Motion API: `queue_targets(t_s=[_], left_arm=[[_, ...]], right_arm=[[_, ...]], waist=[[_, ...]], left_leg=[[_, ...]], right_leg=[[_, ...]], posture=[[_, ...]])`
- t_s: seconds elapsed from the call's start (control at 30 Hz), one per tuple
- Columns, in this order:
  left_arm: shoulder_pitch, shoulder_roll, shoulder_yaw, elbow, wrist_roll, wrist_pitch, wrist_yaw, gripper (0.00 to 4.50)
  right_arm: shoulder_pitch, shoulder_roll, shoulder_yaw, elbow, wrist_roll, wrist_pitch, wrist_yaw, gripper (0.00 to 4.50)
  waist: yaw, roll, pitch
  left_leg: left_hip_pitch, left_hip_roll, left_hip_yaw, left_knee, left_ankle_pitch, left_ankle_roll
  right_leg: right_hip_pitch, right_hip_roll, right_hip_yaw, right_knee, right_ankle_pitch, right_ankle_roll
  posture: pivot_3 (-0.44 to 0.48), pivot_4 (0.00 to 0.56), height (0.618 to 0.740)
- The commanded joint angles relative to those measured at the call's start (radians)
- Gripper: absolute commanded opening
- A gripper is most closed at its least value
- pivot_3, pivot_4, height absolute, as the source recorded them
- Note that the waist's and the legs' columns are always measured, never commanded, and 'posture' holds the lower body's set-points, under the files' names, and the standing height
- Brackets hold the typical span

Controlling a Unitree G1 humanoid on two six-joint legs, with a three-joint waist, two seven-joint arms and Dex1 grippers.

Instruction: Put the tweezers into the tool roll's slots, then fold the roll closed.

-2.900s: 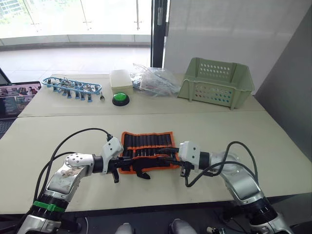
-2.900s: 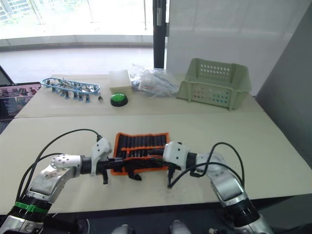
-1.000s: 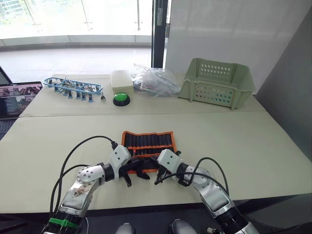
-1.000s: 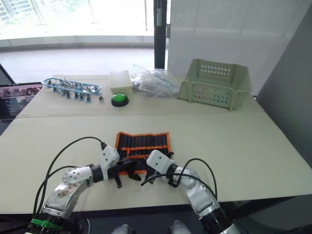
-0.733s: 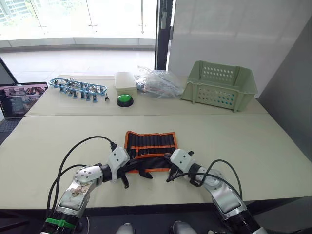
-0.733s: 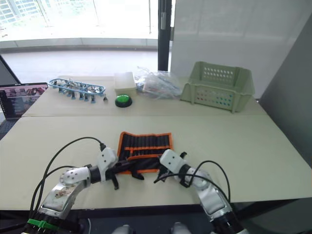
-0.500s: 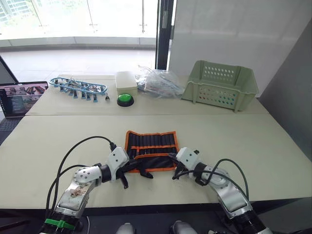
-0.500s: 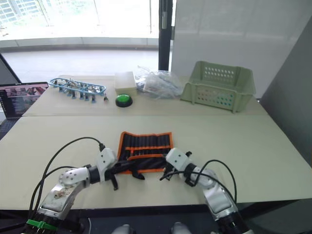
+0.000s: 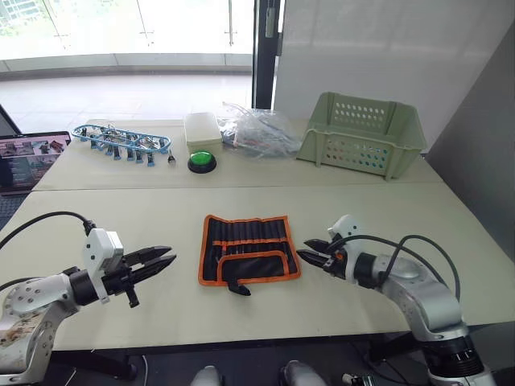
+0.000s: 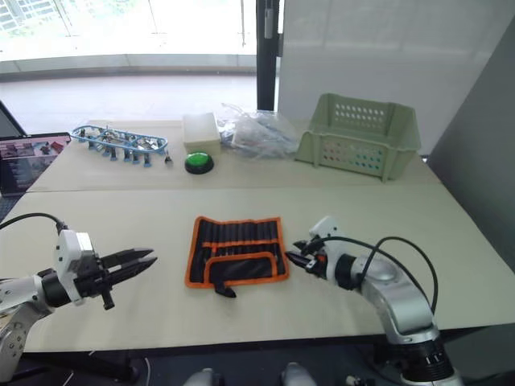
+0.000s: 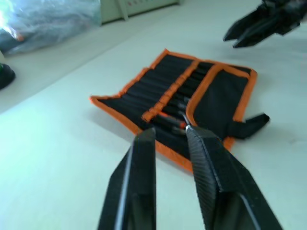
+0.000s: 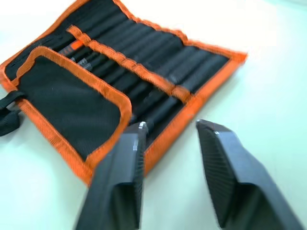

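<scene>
The tool roll lies open and flat at the middle of the near table, black with orange edging. Its near flap is folded up over the lower ends of the slots, and its black strap trails off the near edge. Slim black tweezers sit in the slots under the orange band. My left gripper hovers open to the left of the roll, well apart from it. My right gripper is open just off the roll's right edge, holding nothing.
On the far table stand a blue oval clip hanger, a white box, a green button, a clear plastic bag and a pale green basket. A laptop sits at the far left.
Both grippers have left the roll's near edge. The left one drew far back to the left, the right one moved out to the right. The flap stays folded over the slots.
</scene>
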Motion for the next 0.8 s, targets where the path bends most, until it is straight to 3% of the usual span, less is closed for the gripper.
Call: queue_targets(t_s=[0.03,0.07,0.23,0.43,0.8], left_arm=[[0.001,0.008,0.009,-0.020,0.000,-0.033,-0.028,2.52],[0.000,0.005,0.003,-0.015,0.005,-0.040,-0.027,2.82],[0.005,-0.014,-0.018,-0.026,0.030,-0.067,-0.017,4.42],[-0.005,-0.016,-0.028,-0.021,0.038,-0.076,-0.010,4.42],[-0.017,-0.018,-0.040,-0.016,0.044,-0.076,0.003,4.42]], right_arm=[[-0.086,0.016,-0.047,0.106,0.071,0.162,-0.020,3.24],[-0.113,0.022,-0.048,0.148,0.083,0.203,-0.021,3.55],[-0.228,0.093,-0.063,0.316,0.123,0.307,-0.036,3.59],[-0.306,0.222,-0.098,0.420,0.166,0.365,-0.068,3.59],[-0.346,0.296,-0.192,0.475,0.207,0.403,-0.126,3.59]], waist=[[-0.001,0.000,0.002],[-0.002,0.000,0.003],[-0.009,0.001,0.004],[-0.030,0.001,0.004],[-0.033,0.001,0.004]], left_leg=[[0.000,0.000,0.000,0.000,0.000,0.000],[0.000,0.000,0.000,0.000,0.000,0.000],[0.000,0.000,0.000,0.000,0.000,0.000],[0.001,0.002,0.000,-0.001,0.000,0.000],[0.001,0.002,0.000,-0.001,0.000,0.000]], right_leg=[[0.000,0.000,0.000,0.000,-0.001,-0.001],[0.000,0.000,0.000,0.000,-0.001,-0.003],[0.000,0.001,0.000,0.000,0.001,0.000],[-0.001,0.003,0.001,0.001,0.001,0.000],[-0.001,0.003,0.001,0.002,0.001,0.000]], posture=[[0.000,0.150,0.725],[0.000,0.150,0.725],[0.000,0.150,0.725],[0.000,0.150,0.725],[0.000,0.150,0.725]])
